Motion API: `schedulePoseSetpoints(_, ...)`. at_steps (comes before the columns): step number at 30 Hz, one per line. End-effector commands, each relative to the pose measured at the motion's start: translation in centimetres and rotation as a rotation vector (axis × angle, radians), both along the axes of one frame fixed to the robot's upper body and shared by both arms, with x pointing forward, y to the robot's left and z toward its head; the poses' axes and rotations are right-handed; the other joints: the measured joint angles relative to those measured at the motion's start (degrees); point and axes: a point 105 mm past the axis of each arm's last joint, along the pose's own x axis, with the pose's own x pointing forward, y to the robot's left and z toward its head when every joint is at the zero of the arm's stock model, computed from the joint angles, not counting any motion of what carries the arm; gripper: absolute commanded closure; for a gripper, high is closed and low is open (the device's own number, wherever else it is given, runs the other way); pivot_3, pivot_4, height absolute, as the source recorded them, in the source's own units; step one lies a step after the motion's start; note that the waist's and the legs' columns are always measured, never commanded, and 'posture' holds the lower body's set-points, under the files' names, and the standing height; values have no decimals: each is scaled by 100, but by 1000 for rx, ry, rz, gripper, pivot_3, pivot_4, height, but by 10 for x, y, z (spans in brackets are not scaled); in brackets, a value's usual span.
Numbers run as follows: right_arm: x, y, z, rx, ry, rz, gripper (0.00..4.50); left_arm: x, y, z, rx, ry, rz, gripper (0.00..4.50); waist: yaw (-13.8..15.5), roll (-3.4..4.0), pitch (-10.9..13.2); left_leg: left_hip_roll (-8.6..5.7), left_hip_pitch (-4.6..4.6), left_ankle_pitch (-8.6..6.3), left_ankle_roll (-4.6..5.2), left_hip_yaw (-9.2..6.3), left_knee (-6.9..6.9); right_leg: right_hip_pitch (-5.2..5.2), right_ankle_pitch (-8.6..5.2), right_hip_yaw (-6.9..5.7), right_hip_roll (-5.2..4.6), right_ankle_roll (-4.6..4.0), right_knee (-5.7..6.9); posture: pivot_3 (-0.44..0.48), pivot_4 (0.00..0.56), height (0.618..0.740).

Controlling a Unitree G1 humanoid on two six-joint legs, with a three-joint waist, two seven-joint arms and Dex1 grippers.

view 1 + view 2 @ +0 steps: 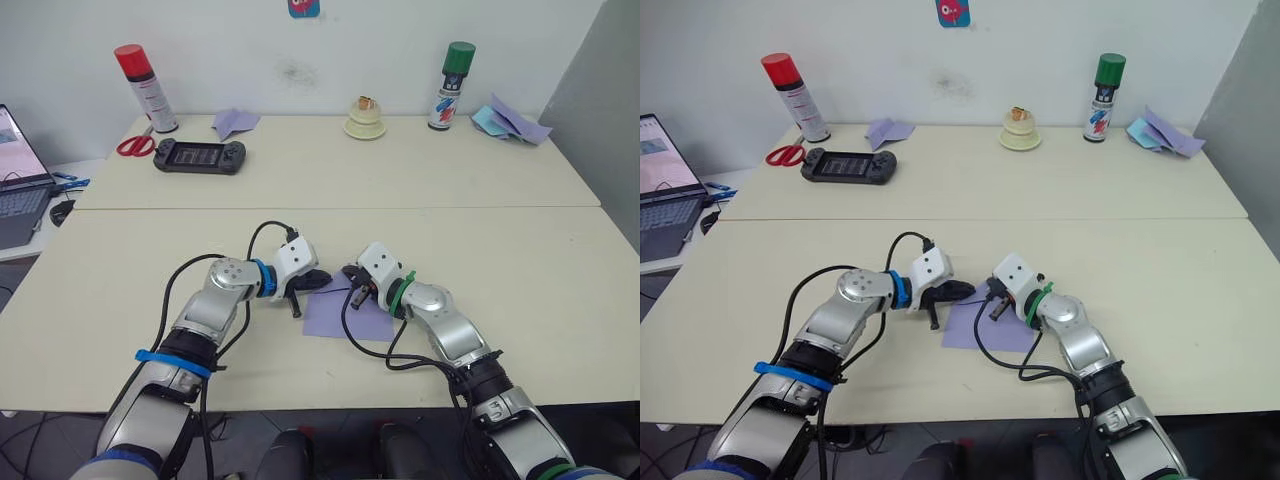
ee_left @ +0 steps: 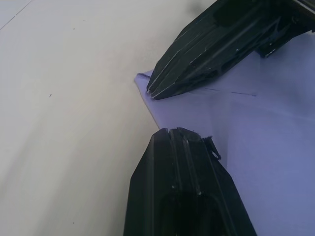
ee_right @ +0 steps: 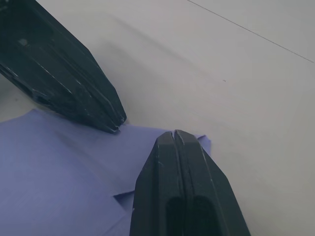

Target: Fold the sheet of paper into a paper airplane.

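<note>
The sheet of paper (image 1: pixel 340 318) is lavender and lies flat on the near table between my two arms. In the right wrist view, a small flap of the sheet (image 3: pixel 59 177) is turned over near its far corner. My left gripper (image 1: pixel 322 281) is shut, with its tip over the sheet's far left corner (image 2: pixel 256 137). Facing it a few centimetres away, my right gripper (image 1: pixel 350 276) is also shut, its tip resting on the sheet's far edge. Nothing is held in either one. The paper airplane is out of view.
On the far table stand a red-capped spray can (image 1: pixel 146 88), red scissors (image 1: pixel 135 146), a black game console (image 1: pixel 199 156), a small lavender folded paper (image 1: pixel 236 123), a cream object (image 1: pixel 365 118), a green-capped can (image 1: pixel 452 85) and loose papers (image 1: pixel 510 122). A laptop (image 1: pixel 20 190) sits at the left.
</note>
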Motion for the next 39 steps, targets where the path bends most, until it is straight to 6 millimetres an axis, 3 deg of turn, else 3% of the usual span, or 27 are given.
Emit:
schedulePoseSetpoints(1,-7,1,-10,-13,24,16,4500,-5,3,-15,54,36,-11,4469,0,0,0,0,0,0,0,0,2,0,0,1,0,0,1,0,150,722)
schedulePoseSetpoints(6,-4,-4,7,48,-55,0,4500,-8,1,-18,53,35,-26,4469,-2,-1,-1,0,0,0,0,0,2,0,0,0,0,0,2,0,150,722)
schedulePoseSetpoints(10,-7,-9,4,44,-43,-1,4500,-9,-4,-16,49,15,-45,4469,7,-1,0,-1,-3,0,0,-1,3,0,0,0,0,0,2,0,150,722)
schedulePoseSetpoints(19,-1,5,23,110,-119,-4,4500,-12,-2,-32,100,22,-54,4469,21,-1,-1,-3,-3,0,0,-2,6,0,0,0,-1,0,6,0,150,722)
schedulePoseSetpoints(29,7,8,-7,-15,6,-15,4500,-12,0,-38,118,24,-51,4469,31,-2,-4,-5,12,0,0,3,14,0,0,-1,0,0,37,0,150,722)
schedulePoseSetpoints(33,14,-12,-23,-64,64,-111,4500,-14,1,-40,123,27,-52,4469,33,-3,-12,-4,23,0,0,2,14,4,-1,0,0,1,52,0,150,722)
schedulePoseSetpoints(39,19,-29,-29,-85,80,-196,4500,-13,3,-41,126,28,-45,4469,39,-5,-25,-5,35,2,1,2,21,11,-14,1,0,24,69,0,150,722)
